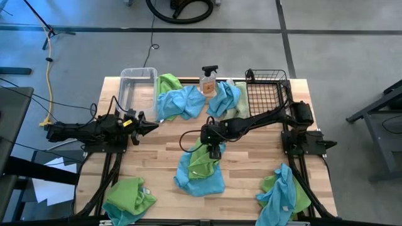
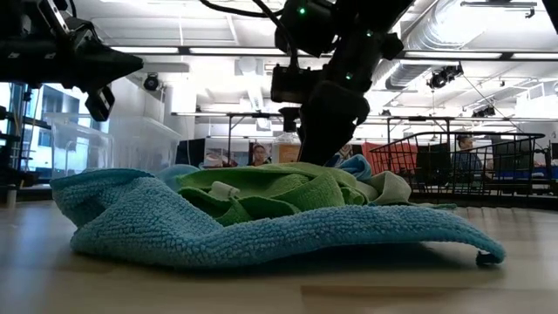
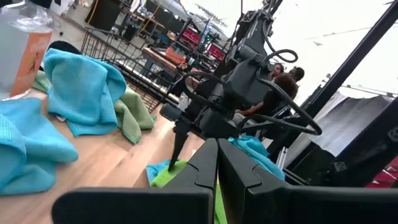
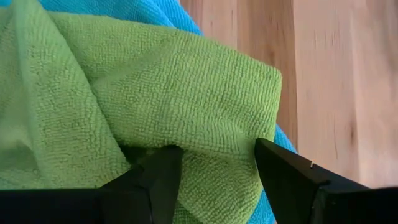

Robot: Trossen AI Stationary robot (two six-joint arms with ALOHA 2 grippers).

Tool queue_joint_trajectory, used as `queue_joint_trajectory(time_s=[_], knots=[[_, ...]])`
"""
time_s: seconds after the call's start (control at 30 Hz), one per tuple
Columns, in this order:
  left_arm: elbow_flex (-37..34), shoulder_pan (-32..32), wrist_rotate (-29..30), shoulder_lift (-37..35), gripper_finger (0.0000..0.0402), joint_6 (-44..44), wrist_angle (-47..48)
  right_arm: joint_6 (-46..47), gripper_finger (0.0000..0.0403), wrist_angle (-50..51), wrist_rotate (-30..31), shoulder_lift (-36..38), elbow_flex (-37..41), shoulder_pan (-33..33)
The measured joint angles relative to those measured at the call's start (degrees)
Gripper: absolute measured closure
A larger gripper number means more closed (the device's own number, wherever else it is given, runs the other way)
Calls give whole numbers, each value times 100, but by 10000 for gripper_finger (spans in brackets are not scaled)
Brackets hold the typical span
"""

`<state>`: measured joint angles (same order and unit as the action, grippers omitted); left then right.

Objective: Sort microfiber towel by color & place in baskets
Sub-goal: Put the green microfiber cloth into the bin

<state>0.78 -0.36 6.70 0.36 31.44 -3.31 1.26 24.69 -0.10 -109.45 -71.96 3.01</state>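
The lime green fuzzy towel (image 4: 155, 93) runs off the right wrist view's edges; its folds hide the sky blue towel (image 4: 118, 9) beneath. In the low view, the right gripper's fingertips (image 2: 327, 144) sink out of sight behind the green heap.

Green towel (image 1: 202, 161) crumpled atop blue towel (image 1: 200, 179), clear tub (image 1: 137, 85), wire basket (image 1: 266, 93) behind

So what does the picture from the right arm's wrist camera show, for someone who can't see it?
The right gripper has its two dark fingers spread open, pressing down around a fold of a fuzzy lime green towel. A sky blue towel peeks out from under the green one, and both lie on the pale wooden table.
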Motion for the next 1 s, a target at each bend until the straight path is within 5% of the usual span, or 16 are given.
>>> queue_joint_trajectory(time_s=[0.13,0.3,0.6,1.0], knots=[[0,0,-11,0,401,-2,11,33,267,-1,-61,0,0,1],[0,0,-11,0,401,-2,3,408,385,2,-218,0,0,7],[17,0,337,0,392,474,-787,272,398,100,104,733,3,-103],[896,2,1130,1105,281,379,-812,-163,402,543,412,2748,2,-640]])
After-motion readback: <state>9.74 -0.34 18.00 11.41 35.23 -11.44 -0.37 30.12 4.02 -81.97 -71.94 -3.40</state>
